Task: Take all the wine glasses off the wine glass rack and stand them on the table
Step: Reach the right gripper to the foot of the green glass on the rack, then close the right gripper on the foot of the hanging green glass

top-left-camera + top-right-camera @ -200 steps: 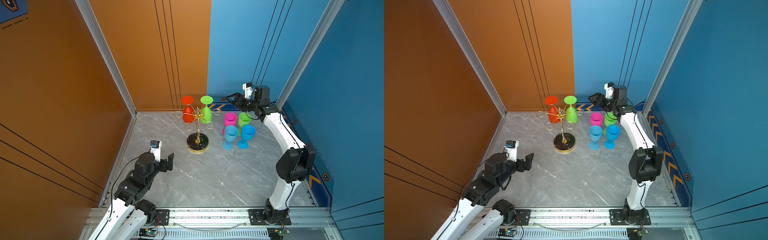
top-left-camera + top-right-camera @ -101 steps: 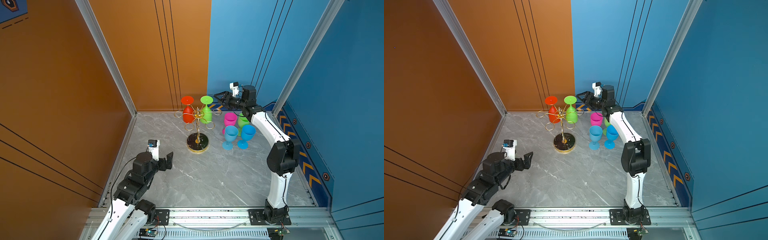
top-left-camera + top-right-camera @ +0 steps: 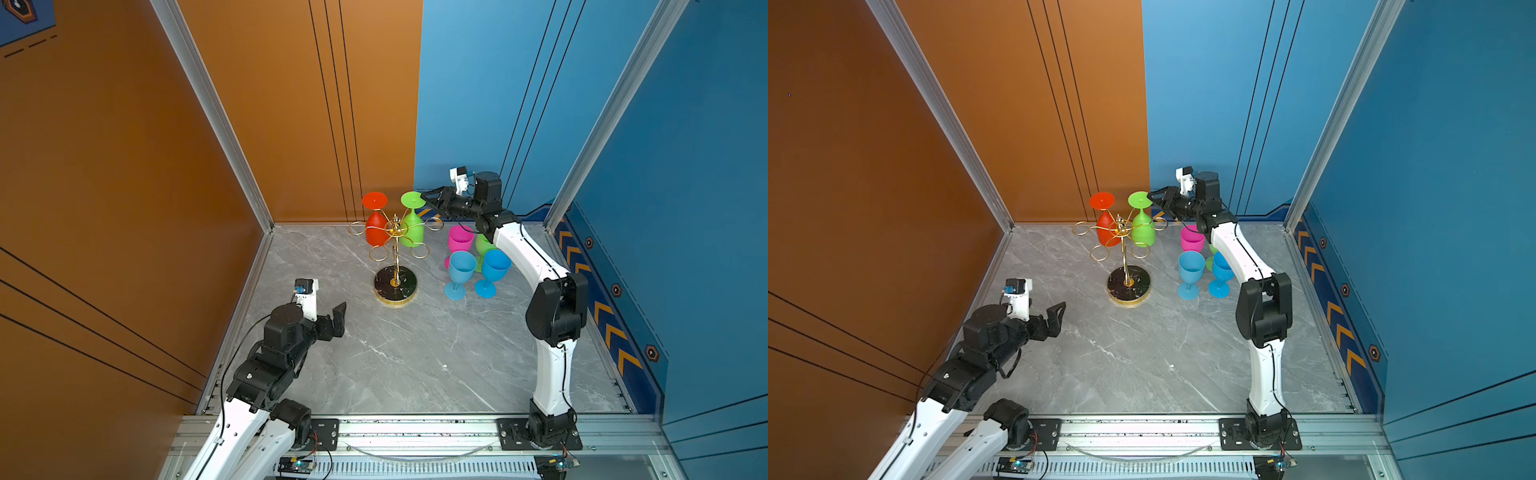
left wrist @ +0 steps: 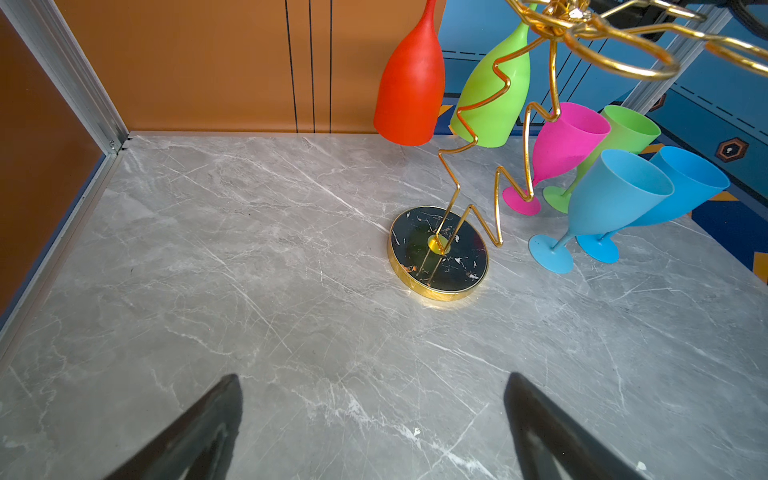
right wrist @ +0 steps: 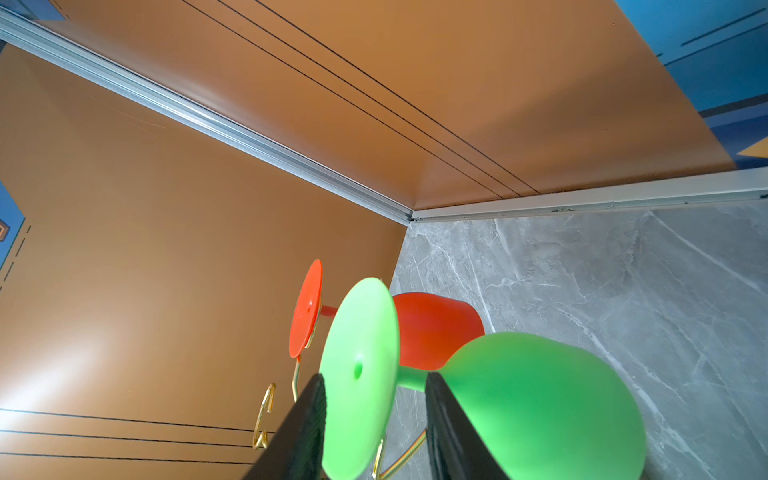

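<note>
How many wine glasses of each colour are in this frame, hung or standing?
Red: 1, the red glass.
Green: 2, the hung green glass and the standing green glass.
Pink: 1, the pink glass.
Blue: 2, the blue glass nearer the rack and the farther blue glass.
Total: 6.

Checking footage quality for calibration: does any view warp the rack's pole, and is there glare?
Left wrist view: the rack's gold pole breaks into zigzags, though both top views show it straight. Right wrist view: pale glare on the orange wall.
</note>
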Robot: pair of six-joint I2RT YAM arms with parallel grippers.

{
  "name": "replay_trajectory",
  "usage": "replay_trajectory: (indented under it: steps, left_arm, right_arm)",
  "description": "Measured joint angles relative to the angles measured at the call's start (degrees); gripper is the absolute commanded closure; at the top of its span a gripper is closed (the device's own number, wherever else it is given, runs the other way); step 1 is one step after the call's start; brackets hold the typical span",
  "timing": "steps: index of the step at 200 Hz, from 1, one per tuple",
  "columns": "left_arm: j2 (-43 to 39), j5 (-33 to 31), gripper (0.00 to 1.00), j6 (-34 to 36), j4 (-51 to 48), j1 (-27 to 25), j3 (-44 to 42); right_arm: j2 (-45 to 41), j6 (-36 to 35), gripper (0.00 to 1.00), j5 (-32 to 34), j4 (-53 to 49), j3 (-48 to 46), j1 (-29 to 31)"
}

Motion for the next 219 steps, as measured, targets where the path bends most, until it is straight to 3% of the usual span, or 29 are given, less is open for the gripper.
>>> replay_trajectory:
  steps: [53,136,219]
  left_arm:
    - [0.02,0.0,0.02,0.0,0.0,0.0,0.0]
    - [-0.11,0.0,0.02,0.0,0.0,0.04,0.0]
    - [-0.37,0.13,0.02,-0.02,0.02,0.37,0.0]
  right_arm:
    - [0.74,0.52,0.81,-0.87,-0.2,0.42,0.04]
    - [-0.04,1.51,1.0,-1.75,0.42,1.38,0.07]
    - [-1.22,1.49,1.0,-2.62,-0.72,1.38,1.75]
